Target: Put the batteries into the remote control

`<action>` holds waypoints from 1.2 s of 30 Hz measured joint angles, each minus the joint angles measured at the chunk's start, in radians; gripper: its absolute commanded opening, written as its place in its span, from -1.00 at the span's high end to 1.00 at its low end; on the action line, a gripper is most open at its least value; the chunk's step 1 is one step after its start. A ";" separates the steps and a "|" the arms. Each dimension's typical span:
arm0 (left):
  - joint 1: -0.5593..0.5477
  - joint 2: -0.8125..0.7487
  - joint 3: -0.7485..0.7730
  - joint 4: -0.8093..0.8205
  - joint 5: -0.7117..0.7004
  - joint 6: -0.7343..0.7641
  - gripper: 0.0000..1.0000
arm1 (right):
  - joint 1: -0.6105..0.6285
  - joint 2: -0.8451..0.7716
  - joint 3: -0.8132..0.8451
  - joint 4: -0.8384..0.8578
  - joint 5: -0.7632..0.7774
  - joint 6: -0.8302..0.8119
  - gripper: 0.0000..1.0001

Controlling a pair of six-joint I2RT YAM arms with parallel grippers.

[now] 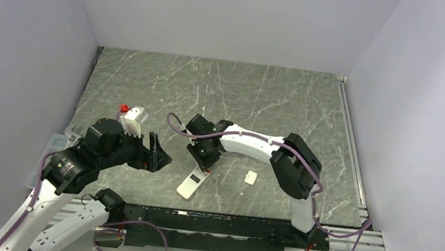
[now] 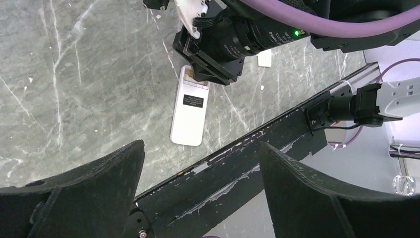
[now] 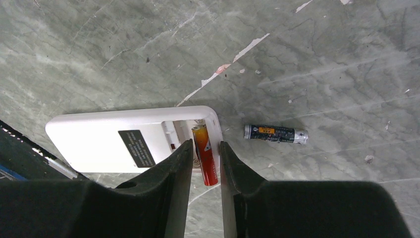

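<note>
The remote control (image 1: 192,184) lies back up on the table, white with a dark label, its battery bay open at the far end; it also shows in the left wrist view (image 2: 189,111) and the right wrist view (image 3: 109,144). My right gripper (image 1: 204,162) (image 3: 205,144) stands over that bay, part open at a red-orange battery (image 3: 208,168) that lies aslant, one end in the bay and the other past the remote's edge. A dark battery with an orange label (image 3: 276,134) lies on the table just beside the remote. My left gripper (image 1: 156,152) (image 2: 200,145) is open and empty, to the left of the remote.
A small flat white square piece (image 1: 250,177) lies to the right of the remote, also in the left wrist view (image 2: 265,58). A black rail (image 1: 227,225) runs along the near table edge. A clear bin (image 1: 51,143) sits at the left edge.
</note>
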 measured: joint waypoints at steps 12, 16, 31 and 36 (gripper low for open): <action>0.000 0.000 0.000 0.000 0.000 0.000 -0.81 | 0.000 0.011 0.000 0.002 0.005 0.000 0.43; 0.000 0.000 0.000 0.000 0.000 0.000 -0.81 | 0.000 0.011 0.000 0.003 0.005 0.000 0.46; 0.000 0.000 0.000 0.000 0.000 0.000 -0.81 | 0.000 0.011 0.000 0.002 0.006 -0.002 0.55; 0.000 0.000 0.000 0.000 0.000 0.000 -0.81 | 0.000 0.011 0.000 0.003 0.006 -0.001 0.42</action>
